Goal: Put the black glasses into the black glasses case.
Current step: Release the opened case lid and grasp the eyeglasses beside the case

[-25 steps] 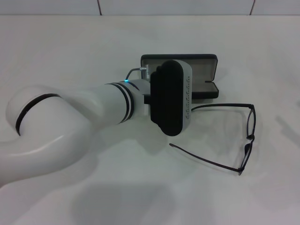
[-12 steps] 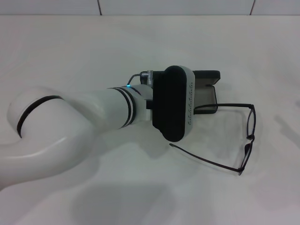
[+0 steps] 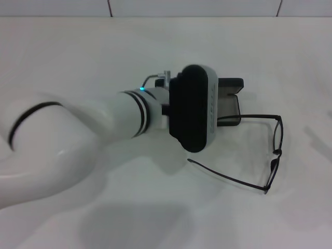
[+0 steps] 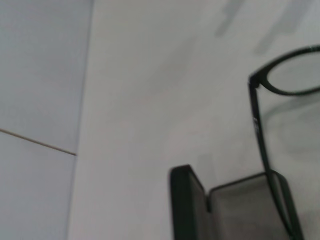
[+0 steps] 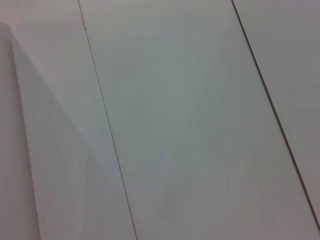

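The black glasses (image 3: 275,150) lie open on the white table at the right, their temple arms pointing left. One temple arm reaches to the black glasses case (image 3: 229,101). My left arm's wrist (image 3: 192,114) hangs over the case and hides most of it, along with the gripper. In the left wrist view the case (image 4: 187,205) stands open with grey lining, and the glasses' (image 4: 257,107) temple arm crosses its edge. My right arm is out of view.
The white table (image 3: 78,57) spreads all round the case and glasses. A tiled wall runs along its far edge (image 3: 197,8).
My left wrist has shifted right over the case. The case's lid, which stood out behind the wrist a second ago, is now mostly covered. The glasses have not moved.
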